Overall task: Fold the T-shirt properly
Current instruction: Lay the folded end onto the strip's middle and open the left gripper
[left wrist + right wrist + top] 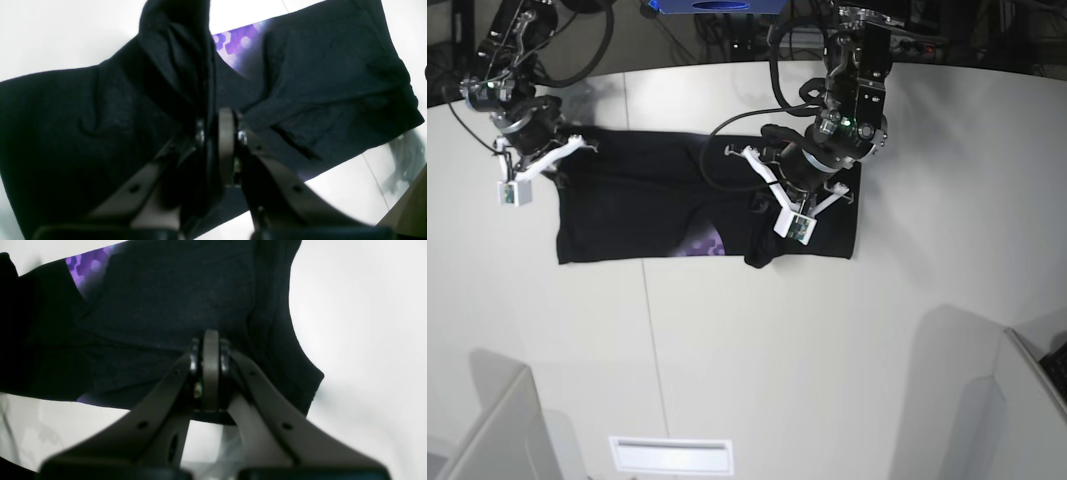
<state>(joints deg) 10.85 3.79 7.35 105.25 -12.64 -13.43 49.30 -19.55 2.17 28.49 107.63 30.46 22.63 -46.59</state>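
Lying across the far half of the white worktop (747, 340), the black T-shirt (637, 205) forms a wide band running from nine o'clock toward three o'clock, mostly plain face up. A patch of purple print (707, 243) shows along its near edge, roughly at the middle of the band.

Left gripper (217, 133): positioned over the three o'clock portion of the garment. Its fingers are clamped on a bunched fold of the black fabric, which rises in a ridge away from them in the left wrist view. The cloth around this point is lifted and creased; the near corner below it hangs rumpled.

Right gripper (210, 350): positioned at the nine o'clock end, at the far edge of the garment. Its fingers are fully together. In the right wrist view black cloth lies directly behind them, but whether any fabric is pinched between them cannot be told.

The two grippers stand well apart.
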